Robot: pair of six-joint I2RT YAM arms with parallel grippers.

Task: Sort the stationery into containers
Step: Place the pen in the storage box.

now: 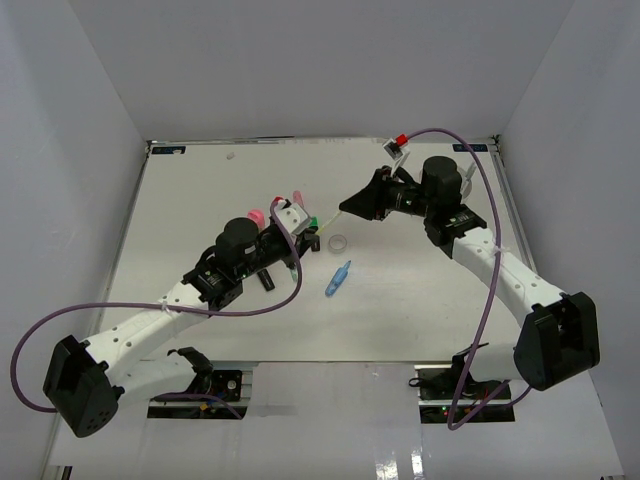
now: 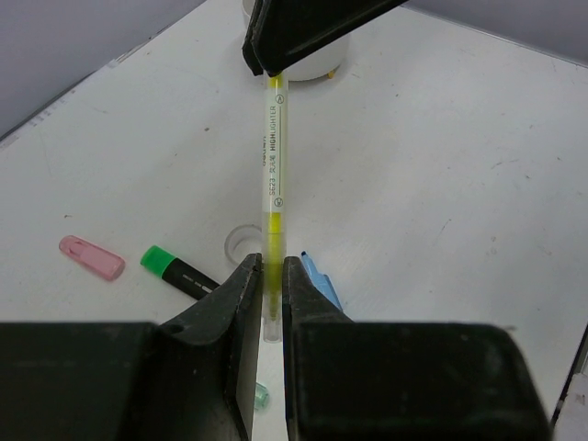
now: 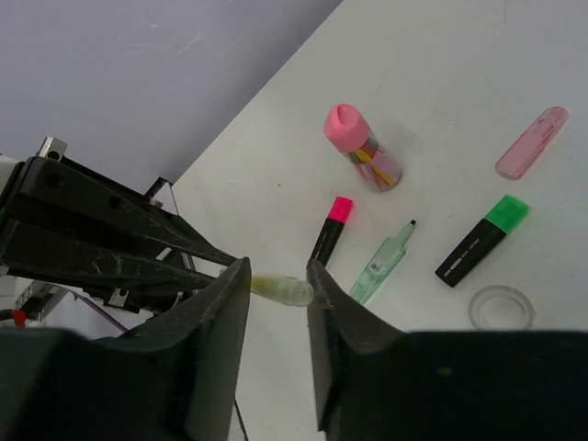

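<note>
The white table (image 1: 200,200) has most of the stationery lying loose on it. Over its middle the two arms meet nose to nose. The left hand (image 2: 273,268) is clamped on one end of a yellow highlighter (image 2: 273,156), held clear of the table. The right hand (image 3: 276,296) brackets the other end, though I cannot tell whether it has bitten. If the left lets go before the right is firm, I reckon the highlighter drops among the green-capped highlighter (image 3: 480,241), blue pen (image 1: 338,278) and tape ring (image 3: 501,306) below, and may roll.
</note>
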